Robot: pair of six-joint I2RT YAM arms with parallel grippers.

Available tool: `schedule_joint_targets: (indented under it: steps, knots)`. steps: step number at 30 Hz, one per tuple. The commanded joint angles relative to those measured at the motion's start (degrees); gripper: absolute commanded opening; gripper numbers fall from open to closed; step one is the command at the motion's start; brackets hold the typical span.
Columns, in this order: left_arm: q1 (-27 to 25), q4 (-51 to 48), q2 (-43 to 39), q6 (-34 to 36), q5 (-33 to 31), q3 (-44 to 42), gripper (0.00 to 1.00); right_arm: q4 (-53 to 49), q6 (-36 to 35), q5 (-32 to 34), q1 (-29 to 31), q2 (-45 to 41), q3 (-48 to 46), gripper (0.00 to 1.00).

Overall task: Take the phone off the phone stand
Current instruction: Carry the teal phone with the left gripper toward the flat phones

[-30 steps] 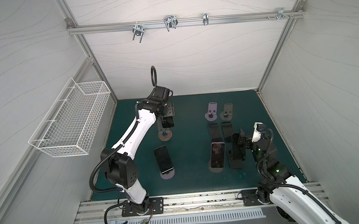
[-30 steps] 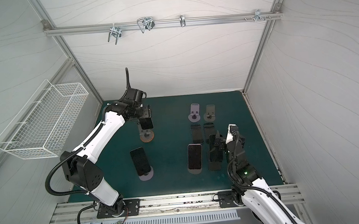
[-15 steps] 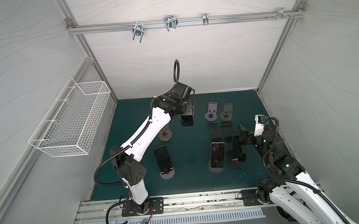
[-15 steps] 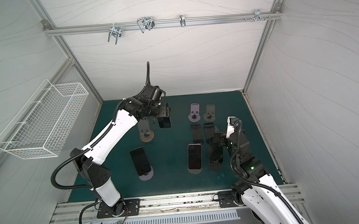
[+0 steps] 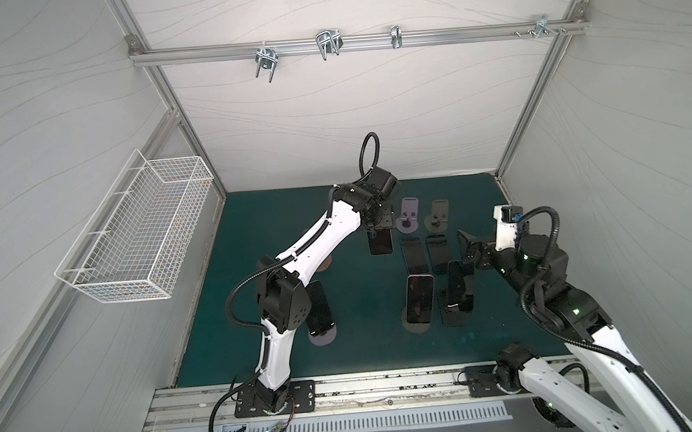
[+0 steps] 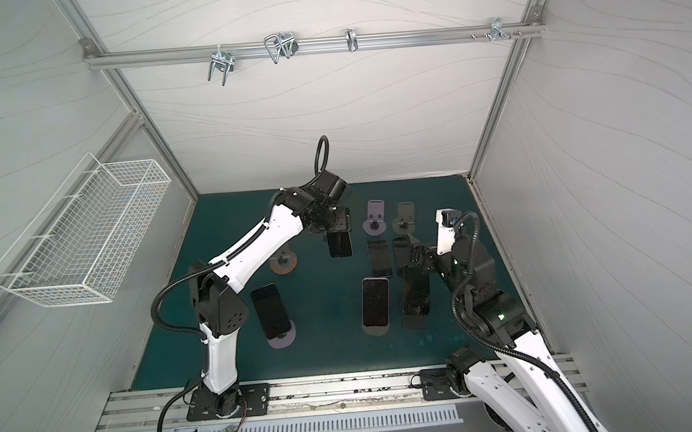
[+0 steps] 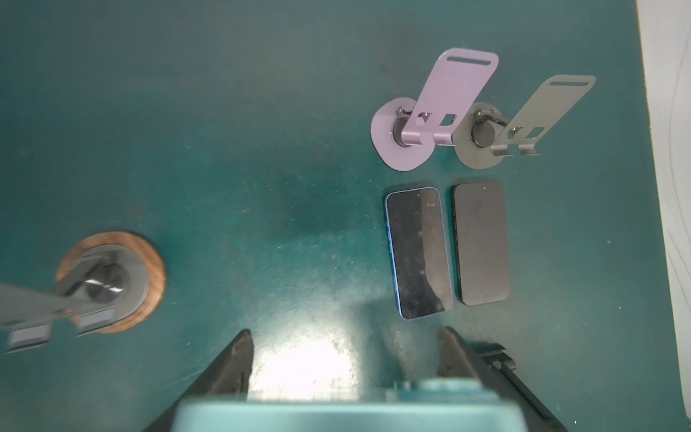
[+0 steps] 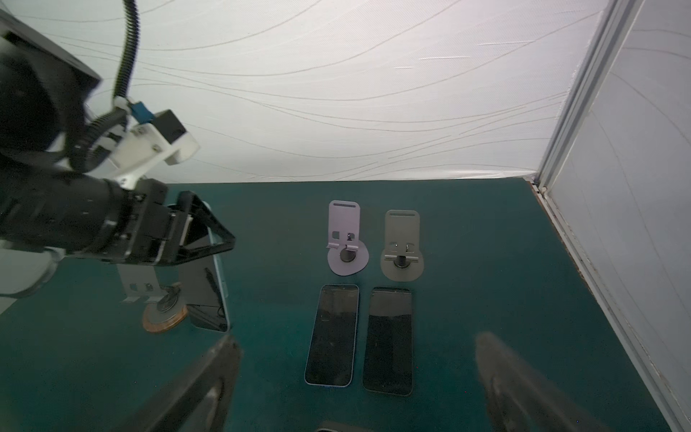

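My left gripper (image 5: 380, 228) (image 6: 339, 228) is shut on a dark phone (image 5: 381, 243) (image 6: 340, 244) that hangs upright below it, clear of the mat. In the left wrist view the phone's pale edge (image 7: 347, 411) sits between the fingers (image 7: 239, 359) of the gripper (image 7: 344, 333). The phone stand with a round wooden base (image 6: 283, 264) (image 7: 112, 280) (image 8: 164, 318) stands empty to its left. In the right wrist view the held phone (image 8: 207, 291) hangs beside that stand. My right gripper (image 5: 466, 254) (image 8: 358, 338) is open and holds nothing.
Two phones (image 5: 414, 255) (image 5: 438, 253) lie flat before an empty purple stand (image 5: 409, 216) and an empty grey stand (image 5: 438, 214). Three more phones (image 5: 319, 308) (image 5: 419, 299) (image 5: 457, 288) rest on stands nearer the front. A wire basket (image 5: 141, 239) hangs on the left wall.
The left gripper has carried the phone to the right, away from the wooden-base stand, toward the flat phones. The right arm has risen a little and its gripper stays open.
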Motion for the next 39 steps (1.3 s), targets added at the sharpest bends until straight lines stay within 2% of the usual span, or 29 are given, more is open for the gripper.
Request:
schedule_joint_targets:
  steps: [1, 11, 17, 24, 39]
  knots:
    - [-0.68, -0.58, 3.34, -3.10, 1.11, 4.61, 0.43, -4.00, -1.57, -1.88, -0.29, 0.45, 2.82, 0.99]
    - [-0.90, -2.48, 12.56, -5.83, 2.96, 6.91, 0.42, -7.95, -3.96, -0.03, -0.37, -0.39, 5.75, 0.99]
    - [-1.92, -2.65, 16.02, -6.35, 2.11, 6.93, 0.42, -9.29, -6.14, 0.81, -0.37, -1.75, 6.35, 0.99]
    - [-3.44, -3.39, 19.48, -7.65, 4.41, 7.80, 0.41, -9.40, -6.35, -0.04, -0.36, 0.03, 8.38, 0.99]
    - [-2.44, -3.70, 25.70, -8.13, 1.38, 9.19, 0.41, -7.03, -5.21, -1.93, -0.35, 0.23, 8.29, 0.99]
